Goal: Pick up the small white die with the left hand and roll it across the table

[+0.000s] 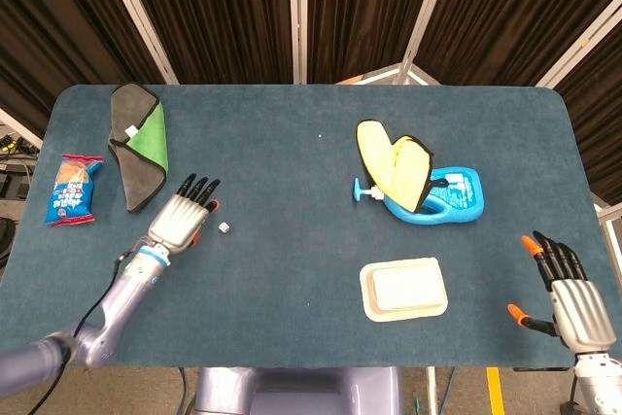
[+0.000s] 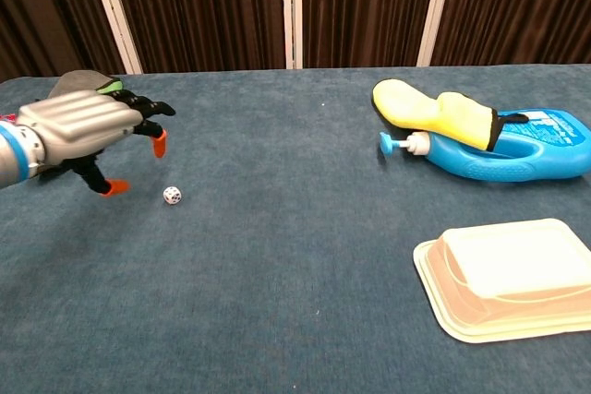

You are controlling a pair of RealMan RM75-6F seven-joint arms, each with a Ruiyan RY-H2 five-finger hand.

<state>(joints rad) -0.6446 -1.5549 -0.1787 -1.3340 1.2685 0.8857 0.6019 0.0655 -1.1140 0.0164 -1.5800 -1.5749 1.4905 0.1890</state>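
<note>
The small white die (image 1: pixel 224 228) lies on the blue table, also seen in the chest view as a white die (image 2: pixel 172 195). My left hand (image 1: pixel 182 215) hovers just left of it, fingers spread and holding nothing; the chest view shows the same left hand (image 2: pixel 88 131) above the table with its orange-tipped fingers (image 2: pixel 159 143) pointing toward the die, a small gap between them. My right hand (image 1: pixel 564 284) rests open near the table's front right corner, far from the die.
A grey and green cloth (image 1: pixel 138 141) and a snack packet (image 1: pixel 74 189) lie at the left. A blue pump bottle (image 1: pixel 442 197) with a yellow mitt (image 1: pixel 394 167) over it sits right of centre, and a cream lidded tray (image 1: pixel 403 289) in front of it.
</note>
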